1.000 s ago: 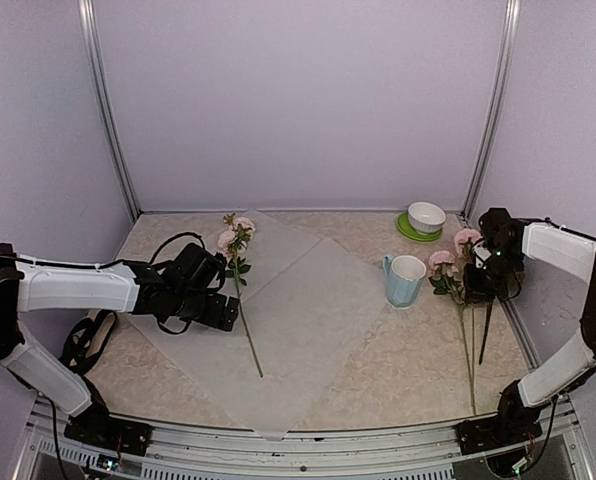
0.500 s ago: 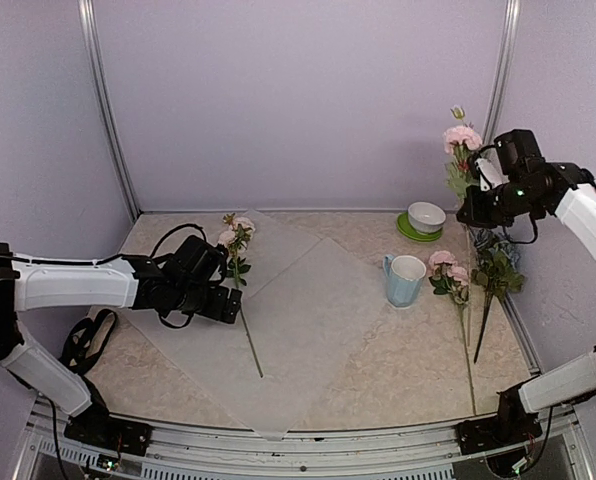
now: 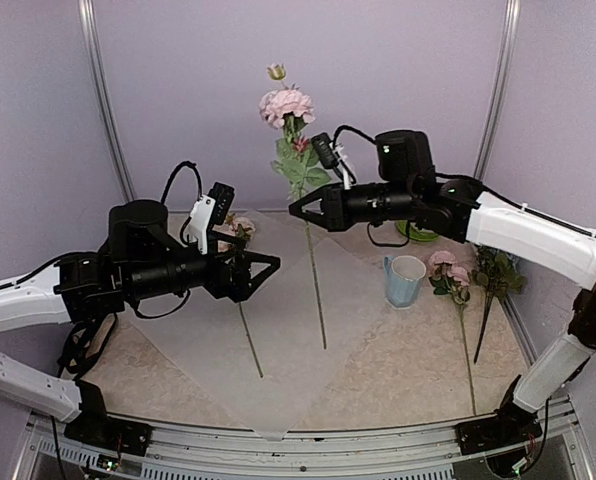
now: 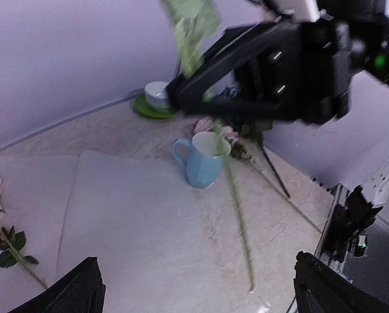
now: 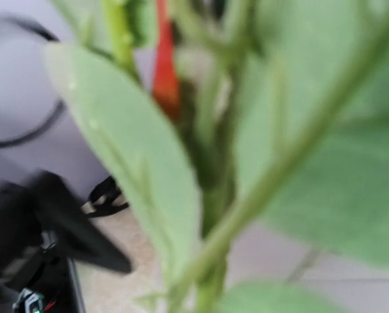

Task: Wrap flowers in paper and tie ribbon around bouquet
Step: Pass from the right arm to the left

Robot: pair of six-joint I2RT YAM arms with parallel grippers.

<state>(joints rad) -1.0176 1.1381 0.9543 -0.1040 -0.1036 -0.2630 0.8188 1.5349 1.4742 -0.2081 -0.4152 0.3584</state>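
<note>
Flower-laying step: rose (image 3: 286, 103) is pinched by right fingers (image 3: 300, 212) above paper (image 3: 283, 335); left fingers (image 3: 263, 272) are spread. Handing it to the left fingers is needed next.

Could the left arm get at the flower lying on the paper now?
Likely yes: the left gripper is open, though far higher than that flower and pointing sideways, nothing between them; the right gripper holds its rose clear.

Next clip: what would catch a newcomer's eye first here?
A tall pink rose held upright by the right claw, over the frosted paper at table centre. Beside it the left claw hangs wide open, high up, with another stem lying on the paper's left part. A blue mug stands by the paper's right edge.
</note>
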